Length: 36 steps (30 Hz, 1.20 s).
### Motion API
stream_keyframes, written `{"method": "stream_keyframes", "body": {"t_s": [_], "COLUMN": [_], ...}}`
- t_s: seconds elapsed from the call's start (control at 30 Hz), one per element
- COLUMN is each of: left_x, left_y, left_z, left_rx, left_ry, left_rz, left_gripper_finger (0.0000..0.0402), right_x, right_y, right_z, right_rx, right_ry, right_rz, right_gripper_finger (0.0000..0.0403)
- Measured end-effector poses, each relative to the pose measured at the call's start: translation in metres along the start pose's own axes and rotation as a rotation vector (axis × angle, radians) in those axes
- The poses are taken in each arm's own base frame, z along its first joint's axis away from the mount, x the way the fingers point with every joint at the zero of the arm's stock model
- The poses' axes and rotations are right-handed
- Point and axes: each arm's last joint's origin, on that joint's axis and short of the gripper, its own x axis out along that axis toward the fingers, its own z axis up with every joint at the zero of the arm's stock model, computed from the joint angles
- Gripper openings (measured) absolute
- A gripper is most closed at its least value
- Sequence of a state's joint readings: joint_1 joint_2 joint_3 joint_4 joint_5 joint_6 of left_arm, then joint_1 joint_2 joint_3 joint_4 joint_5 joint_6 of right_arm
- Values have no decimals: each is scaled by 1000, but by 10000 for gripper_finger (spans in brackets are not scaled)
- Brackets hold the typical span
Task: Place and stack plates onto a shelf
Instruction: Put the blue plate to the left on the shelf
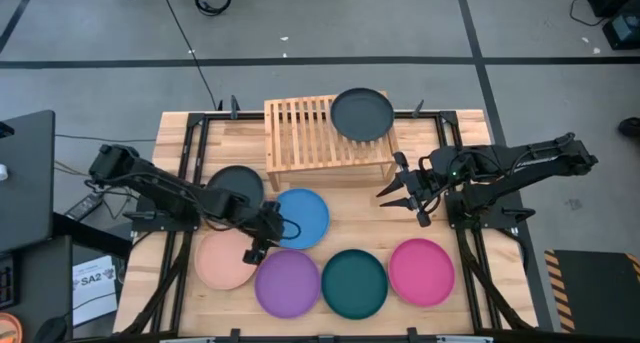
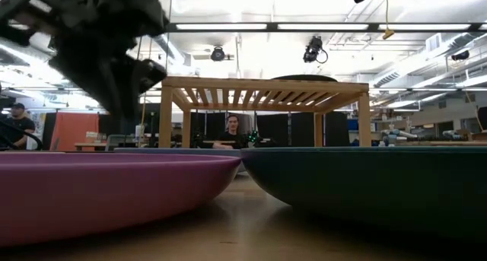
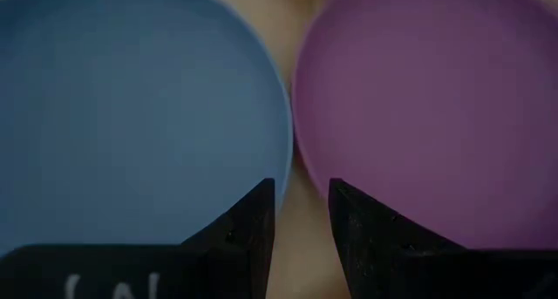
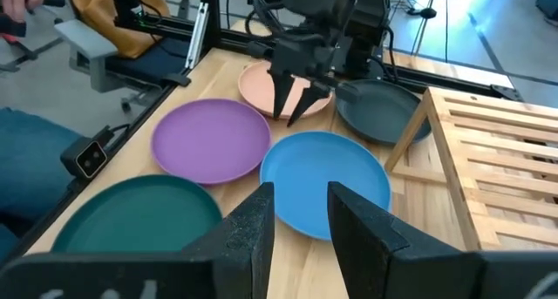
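Note:
The bamboo shelf (image 1: 320, 138) stands at the table's far middle, with a charcoal plate (image 1: 362, 114) on its slats at the right end. On the table lie a charcoal plate (image 1: 235, 181), a blue plate (image 1: 302, 219), a peach plate (image 1: 222, 261), a purple plate (image 1: 287, 282), a dark teal plate (image 1: 354, 283) and a magenta plate (image 1: 421, 272). My left gripper (image 1: 260, 245) is open, pointing down over the peach plate's right edge, between the blue plate (image 3: 131, 116) and the purple plate (image 3: 436, 107). My right gripper (image 1: 405, 195) is open and empty, in front of the shelf's right end.
The plates lie close together across the near half of the table, and bare wood shows between the shelf and the magenta plate. In the low view the purple plate (image 2: 114, 189) and the teal plate (image 2: 380, 185) fill the foreground. A person (image 2: 232, 132) sits beyond the table.

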State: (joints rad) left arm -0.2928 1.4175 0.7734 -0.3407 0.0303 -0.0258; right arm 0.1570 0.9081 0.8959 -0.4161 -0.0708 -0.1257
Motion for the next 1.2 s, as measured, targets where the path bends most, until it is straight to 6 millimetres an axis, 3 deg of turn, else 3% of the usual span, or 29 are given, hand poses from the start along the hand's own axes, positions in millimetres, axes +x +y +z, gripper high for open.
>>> {"method": "stream_keyframes", "body": {"t_s": [0.23,1.2], "left_x": [11,18], "left_y": [1,1], "left_z": [-4,-22], "left_rx": [148,235], "left_ry": [61,155], "left_rz": [84,107], "left_gripper_finger": [117,117], "right_x": [1,2], "right_y": [0,0], "right_z": [-1,-1], "right_rx": [1,1], "right_ry": [13,15], "right_rz": [2,2], "right_gripper_finger": [114,114]}}
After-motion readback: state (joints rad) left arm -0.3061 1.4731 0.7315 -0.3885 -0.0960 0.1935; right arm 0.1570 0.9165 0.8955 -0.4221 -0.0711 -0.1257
